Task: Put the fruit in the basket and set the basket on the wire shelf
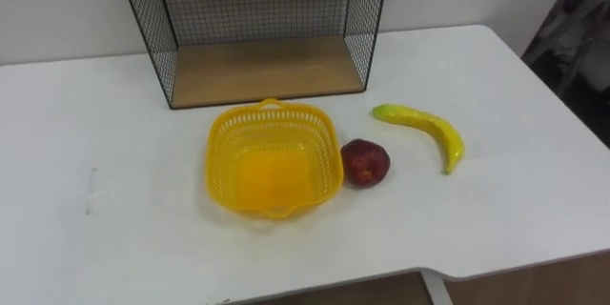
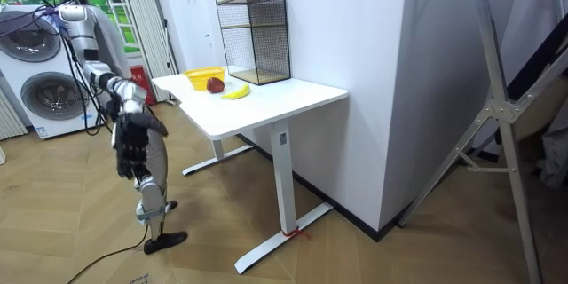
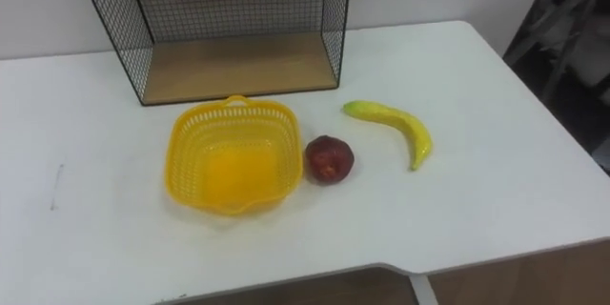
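A white desk (image 1: 496,200) stands against a wall, and the robot stands at its long front side with washing machines (image 2: 40,89) behind it. At the back of the desk is the wire shelf (image 1: 267,71), its wooden bottom level open to the front. Just before it sits the yellow basket (image 1: 217,143), empty. The banana (image 1: 424,126) lies well to its right. The apple (image 1: 365,163) lies between them, just beside the basket. The right hand (image 2: 133,146) hangs at the robot's side, fingers loose, holding nothing.
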Available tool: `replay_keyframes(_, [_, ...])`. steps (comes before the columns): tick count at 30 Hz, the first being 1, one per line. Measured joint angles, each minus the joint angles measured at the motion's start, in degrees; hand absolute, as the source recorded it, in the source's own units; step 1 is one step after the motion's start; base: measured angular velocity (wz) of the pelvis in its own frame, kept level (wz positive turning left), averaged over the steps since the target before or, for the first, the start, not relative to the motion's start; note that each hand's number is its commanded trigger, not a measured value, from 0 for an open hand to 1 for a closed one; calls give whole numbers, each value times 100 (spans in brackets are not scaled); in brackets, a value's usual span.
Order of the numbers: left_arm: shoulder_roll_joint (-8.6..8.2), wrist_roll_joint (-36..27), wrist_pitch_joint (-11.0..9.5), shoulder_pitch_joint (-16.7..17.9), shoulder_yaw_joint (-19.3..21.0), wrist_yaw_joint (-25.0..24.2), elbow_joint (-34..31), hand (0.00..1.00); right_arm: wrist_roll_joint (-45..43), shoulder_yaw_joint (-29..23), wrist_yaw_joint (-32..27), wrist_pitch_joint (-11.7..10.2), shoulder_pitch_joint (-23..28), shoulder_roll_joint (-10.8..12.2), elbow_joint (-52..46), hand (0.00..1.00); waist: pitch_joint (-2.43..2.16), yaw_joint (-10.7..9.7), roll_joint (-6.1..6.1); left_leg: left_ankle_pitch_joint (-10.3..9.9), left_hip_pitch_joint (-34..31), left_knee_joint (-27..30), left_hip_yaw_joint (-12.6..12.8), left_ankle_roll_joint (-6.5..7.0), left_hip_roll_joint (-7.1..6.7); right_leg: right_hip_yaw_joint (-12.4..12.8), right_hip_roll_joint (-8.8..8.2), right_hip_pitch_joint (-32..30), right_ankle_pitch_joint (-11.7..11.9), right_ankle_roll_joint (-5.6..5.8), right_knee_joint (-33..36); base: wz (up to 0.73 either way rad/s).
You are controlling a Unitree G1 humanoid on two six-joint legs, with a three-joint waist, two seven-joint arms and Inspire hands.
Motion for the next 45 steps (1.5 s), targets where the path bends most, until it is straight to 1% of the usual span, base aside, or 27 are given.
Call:
replay_keyframes(1, [0, 2, -60, -4, -6, -1, 0, 0, -725, 50, -244, -33, -5, -49, -337, 0, 3, 19, 6, 0, -15, -2, 0, 0, 0, 2, 2, -33, 7, -1, 10, 0])
replay_keyframes(2, [1, 8, -101, -5, -6, 0, 7, 0, -1397, 69, -453, -95, -6, -60, -740, 0, 23, 68, 21, 1, -23, -16, 3, 1, 0, 11, 3, -57, 8, -1, 38, 0])
replay_keyframes(3, [6, 19, -104, -3, -13, 0, 14, 0, -1740, 110, -558, -128, -6, -73, -928, 0, 34, 77, 30, 1, -33, -19, 3, 1, 0, 8, 3, -60, 8, -1, 44, 0])
replay_keyframes(4, [24, 87, -107, 0, -76, 7, 40, 0, -2357, 189, -735, -174, -10, -83, -1289, 0, 46, 89, 37, 1, -43, -27, 3, 1, -1, 2, 3, -65, 7, -1, 44, 0])
replay_keyframes(5, [42, 91, -126, -21, -133, 10, 102, 0, -3010, 308, -868, -207, -14, -87, -1605, 0, 48, 97, 50, 1, -37, -29, 3, 0, 0, 1, 3, -78, 6, -1, 44, 0])
replay_keyframes(6, [51, 89, -143, -42, -159, 12, 148, 0, -3310, 379, -915, -212, -13, -92, -1753, 0, 50, 114, 54, 1, -36, -31, 4, 0, -1, 5, 4, -75, 6, -1, 44, 0])
replay_keyframes(7, [74, 87, -180, -92, -260, 32, 260, 0, -3880, 503, -978, -234, -4, -94, -2039, 0, 54, 158, 64, 1, -27, -32, 4, 0, 0, 14, 6, -73, 7, -1, 54, 0])
replay_keyframes(8, [79, 89, -199, -134, -396, 101, 306, 0, -4293, 624, -1004, -281, 17, -99, -2289, 0, 54, 203, 69, 1, -27, -31, 4, 0, 0, 9, 5, -75, 7, -1, 77, 0])
replay_keyframes(9, [82, 89, -210, -144, -470, 119, 301, 0, -4466, 698, -1029, -305, 23, -107, -2393, 0, 54, 233, 66, 1, -25, -33, 5, 0, 0, 9, 4, -80, 7, -1, 83, 0])
replay_keyframes(11, [81, 99, -273, -150, -731, 119, 256, 0, -5067, 1152, -1029, -333, 75, -156, -2804, 0, 49, 367, 69, 1, -19, -36, 35, 0, 1, 24, 3, -100, 8, -3, 82, -5])
replay_keyframes(13, [79, 122, -315, -147, -815, 108, 211, 0, -5488, 1531, -890, -335, 145, -175, -3081, 0, 47, 417, 65, 1, -17, -46, 38, 0, 4, 19, 3, -102, 8, -4, 81, -2])
replay_keyframes(14, [87, 154, -315, -149, -872, 101, 210, 0, -5591, 1742, -753, -336, 145, -189, -3194, 0, 46, 463, 57, 1, -5, -46, 38, 0, 3, 14, 3, -82, 9, -4, 79, 0])
replay_keyframes(15, [93, 163, -314, -149, -899, 91, 210, 0, -5608, 1813, -663, -336, 145, -191, -3219, 0, 41, 486, 57, 1, 4, -46, 37, 0, 3, 9, 2, -67, 10, -4, 74, 0])
replay_keyframes(17, [90, 198, -311, -138, -930, 22, 213, 0, -5691, 2074, -269, -320, 144, -195, -3225, 0, 30, 564, 49, 1, 38, -64, 32, 1, 3, 1, 2, -38, 9, -4, 72, 0])
replay_keyframes(21, [84, 202, -300, -124, -961, -144, 232, 0, -5698, 2403, 297, -273, 145, -237, -3224, 0, 32, 664, 42, 1, 49, -82, 34, 1, 4, 10, 3, -40, 9, -4, 68, 0])
replay_keyframes(23, [85, 198, -300, -133, -1005, -148, 232, 0, -5700, 2606, 563, -252, 150, -261, -3205, 0, 34, 673, 47, 0, 48, -85, 34, 1, 4, 11, 3, -38, 9, -4, 65, 0])
replay_keyframes(26, [88, 198, -303, -151, -1039, -182, 288, 0, -5545, 2997, 1167, -252, 142, -326, -2869, 0, 34, 722, 50, 1, 81, -82, 35, 1, 5, 10, 5, -1, 11, -6, 67, 0])
replay_keyframes(29, [90, 210, -314, -239, -1098, -414, 271, 0, -5470, 3333, 1975, -118, 139, -364, -2508, 0, 44, 833, 40, 1, 62, -87, 30, 1, 6, 8, 4, 2, 11, -7, 71, 0])
replay_keyframes(31, [92, 206, -313, -261, -1098, -508, 271, 0, -5472, 3474, 2314, -65, 82, -364, -2384, 0, 47, 853, 36, 1, 62, -85, 19, 1, 6, -11, 2, 3, 11, -7, 70, 2])
replay_keyframes(33, [95, 206, -312, -271, -1098, -584, 269, 0, -5472, 3548, 2632, -62, 21, -364, -2343, 0, 48, 862, 33, 1, 61, -85, 0, 1, 6, -42, -1, 2, 12, -7, 66, 6])
replay_keyframes(35, [104, 206, -311, -270, -1095, -677, 264, 0, -5477, 3595, 2929, -62, -46, -366, -2343, 0, 47, 914, 25, 1, 71, -80, -14, 1, 8, -65, -1, 13, 11, -7, 63, 4])
replay_keyframes(38, [115, 206, -311, -280, -1092, -759, 264, 0, -5481, 3617, 3242, -62, -56, -367, -2337, 0, 50, 980, 14, 1, 80, -77, -53, 1, 7, -112, -4, 46, 12, -8, 62, 5])
replay_keyframes(45, [126, 209, -311, -266, -1090, -826, 252, 0, -5616, 3766, 3762, -62, -95, -382, -2223, 0, 53, 1012, -9, 1, 55, -42, -100, 1, 7, -158, -4, 62, 13, -10, 62, 3])
